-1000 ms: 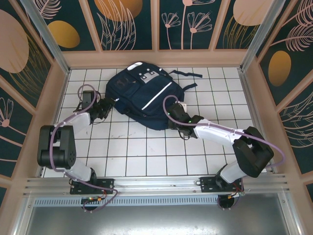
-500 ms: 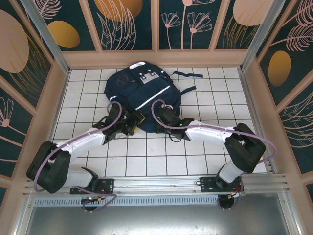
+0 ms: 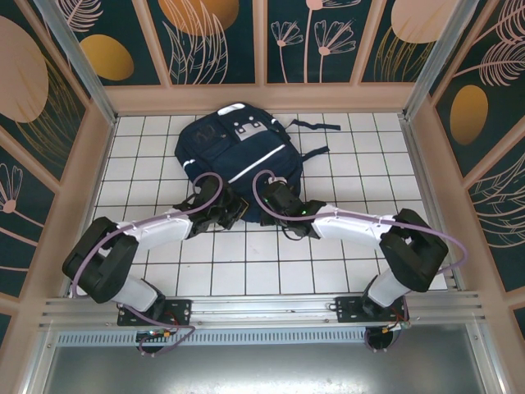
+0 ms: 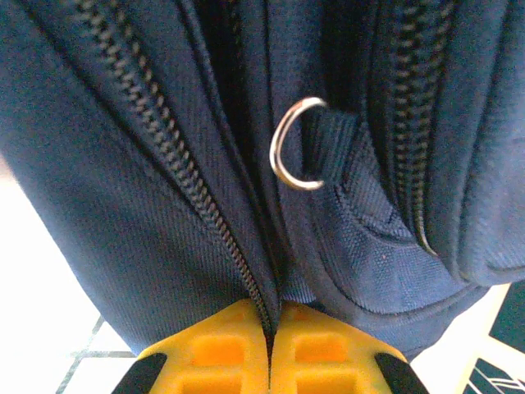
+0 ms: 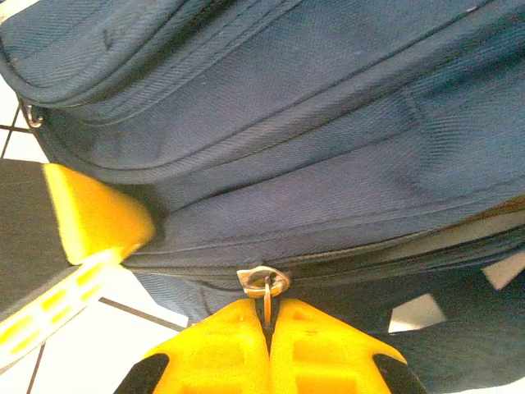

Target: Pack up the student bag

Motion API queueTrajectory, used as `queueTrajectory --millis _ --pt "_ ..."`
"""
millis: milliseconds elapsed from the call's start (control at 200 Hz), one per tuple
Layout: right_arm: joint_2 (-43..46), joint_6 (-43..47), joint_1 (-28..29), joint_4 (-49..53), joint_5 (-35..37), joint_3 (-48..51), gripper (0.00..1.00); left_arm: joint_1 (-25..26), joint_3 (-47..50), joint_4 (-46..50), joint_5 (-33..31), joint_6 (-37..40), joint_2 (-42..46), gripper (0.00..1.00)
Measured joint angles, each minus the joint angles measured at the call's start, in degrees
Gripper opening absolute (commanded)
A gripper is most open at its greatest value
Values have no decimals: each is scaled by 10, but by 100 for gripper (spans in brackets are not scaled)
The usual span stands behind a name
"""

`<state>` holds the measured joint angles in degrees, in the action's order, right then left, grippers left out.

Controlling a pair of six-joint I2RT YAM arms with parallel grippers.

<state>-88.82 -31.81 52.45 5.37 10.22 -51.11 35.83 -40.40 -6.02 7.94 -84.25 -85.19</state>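
1. The bag [image 3: 238,152] lies flat on the far middle of the tiled table [image 3: 246,267], its grey patches to the far side and its near edge against both grippers.
2. It is soft woven cloth and looks limp and bulky. I expect it to sag and fold when lifted, and to drag rather than slide on the tiles.
3. The best holds are the hard bits: the zip pull [image 5: 265,297], the metal ring [image 4: 297,144] on its webbing tab, and the straps [image 3: 316,125] at the far right. A pinch of plain cloth is likely to slip.
4. The left gripper [image 4: 269,361] is closed, its yellow pads meeting on the bag's seam where a zip [image 4: 184,185] runs down between them. In the top view it [image 3: 232,210] sits at the near edge.
5. The right gripper [image 5: 267,328] is closed on the pull, just under the slider. From above it [image 3: 272,197] sits just right of the left one.
6. With cloth held on one side and the pull on the other, I judge that a compartment is being unzipped.
7. The zip held by the right gripper gapes open to the right of its pull, but nothing inside the bag can be seen.
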Motion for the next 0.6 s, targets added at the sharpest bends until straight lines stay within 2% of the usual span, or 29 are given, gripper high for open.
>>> queueTrajectory --millis 115,295,415,530,595 --pt "22 1 -14 -1 3 18 0 -28 6 43 -11 12 53 0" --pt "41 23 -61 -14 -15 35 0 -141 29 106 -8 61 137 0" --pt "30 46 -74 -31 -34 32 0 -218 27 134 24 120 138 0" --pt "-6 70 -92 -44 -51 16 0 -304 13 168 58 189 118 0" --pt "-31 86 -96 -48 -59 -2 0 -336 -4 186 68 223 101 0"
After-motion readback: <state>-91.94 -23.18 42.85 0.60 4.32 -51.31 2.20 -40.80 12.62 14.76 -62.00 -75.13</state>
